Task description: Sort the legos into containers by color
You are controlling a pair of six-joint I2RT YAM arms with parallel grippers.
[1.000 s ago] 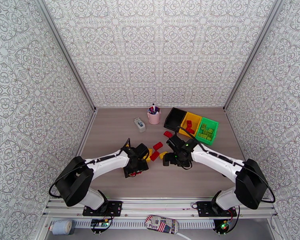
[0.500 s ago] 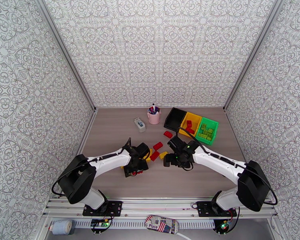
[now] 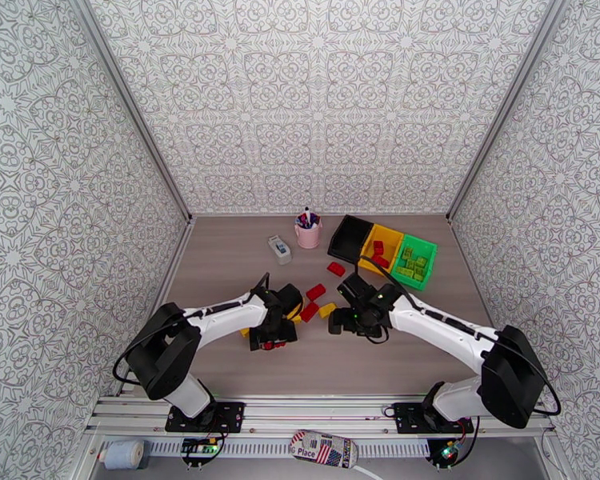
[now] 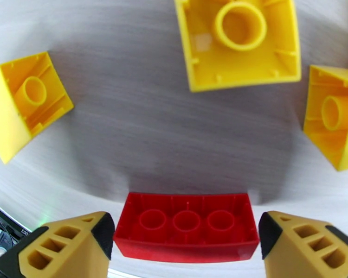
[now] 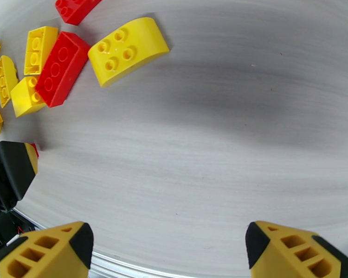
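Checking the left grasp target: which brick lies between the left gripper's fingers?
The long red brick, hollow side up; the yellow bricks lie farther off.

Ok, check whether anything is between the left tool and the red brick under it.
Nothing visible is. The red brick lies hollow side up right between the fingers of the open left tool, with bare table around it. The yellow bricks lie beyond it, apart from it.

legos [image 3: 310, 310] clutter centre, far-left tabletop [image 3: 220, 262] — bare
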